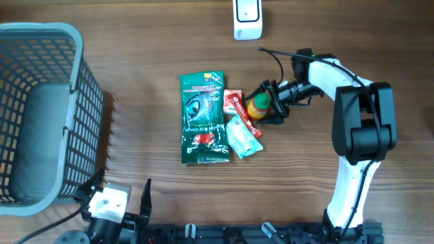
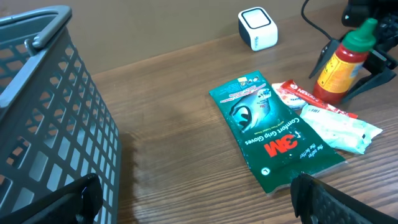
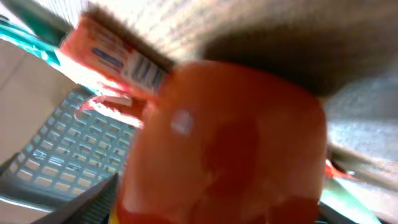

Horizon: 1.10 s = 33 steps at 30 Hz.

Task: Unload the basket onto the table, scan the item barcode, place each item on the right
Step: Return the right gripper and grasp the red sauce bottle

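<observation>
Orange bottle [image 2: 337,67] with a green cap and red neck stands upright.

the left gripper [image 1: 122,181] sat at the lower left of the overhead frame, jaws spread wide, holding nothing. the right arm [image 1: 363,129] stood up from the bottom right edge, bent over and stretched left to mid-frame. there the right gripper [image 1: 270,107] straddled a bottle [image 1: 258,106], with contact unclear.

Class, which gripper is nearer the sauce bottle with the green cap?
Right. The right gripper has its jaws either side of the bottle; the left gripper sits far off beside the basket.
</observation>
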Each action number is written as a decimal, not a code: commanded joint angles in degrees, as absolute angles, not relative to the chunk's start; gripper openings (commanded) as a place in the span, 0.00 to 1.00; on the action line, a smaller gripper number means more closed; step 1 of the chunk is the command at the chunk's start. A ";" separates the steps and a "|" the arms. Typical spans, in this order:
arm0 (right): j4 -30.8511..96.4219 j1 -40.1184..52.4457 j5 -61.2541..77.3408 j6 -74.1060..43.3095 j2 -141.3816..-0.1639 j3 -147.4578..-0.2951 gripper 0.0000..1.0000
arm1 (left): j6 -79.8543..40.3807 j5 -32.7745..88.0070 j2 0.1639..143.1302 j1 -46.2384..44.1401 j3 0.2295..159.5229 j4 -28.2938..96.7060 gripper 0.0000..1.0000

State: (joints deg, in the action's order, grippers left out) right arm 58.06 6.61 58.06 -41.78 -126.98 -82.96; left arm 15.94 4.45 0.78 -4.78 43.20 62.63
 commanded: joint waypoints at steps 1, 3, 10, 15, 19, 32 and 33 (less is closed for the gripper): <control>58.43 6.90 60.45 -37.67 -128.51 -82.85 0.66 | 16.25 4.38 0.25 -5.04 43.05 62.48 1.00; 57.58 6.87 56.97 -37.71 -128.51 -82.85 0.61 | 16.23 4.38 0.27 -5.04 43.05 62.48 1.00; 62.59 5.10 53.12 -37.41 -128.33 -82.91 0.52 | 16.23 4.38 0.27 -5.04 43.05 62.48 1.00; 74.70 0.56 53.06 -28.97 -128.25 -83.02 0.51 | 16.23 4.38 0.25 -5.04 43.05 62.48 1.00; 81.76 -3.40 47.20 -26.20 -128.25 -83.00 0.52 | 16.25 4.38 0.27 -5.04 43.05 62.48 1.00; 81.95 -8.25 47.35 -39.29 -128.25 -82.81 0.99 | 16.23 4.38 0.27 -5.04 43.05 62.48 1.00; 82.15 -9.10 47.31 -38.59 -128.25 -82.81 0.99 | 16.23 4.38 0.25 -5.04 43.05 62.48 1.00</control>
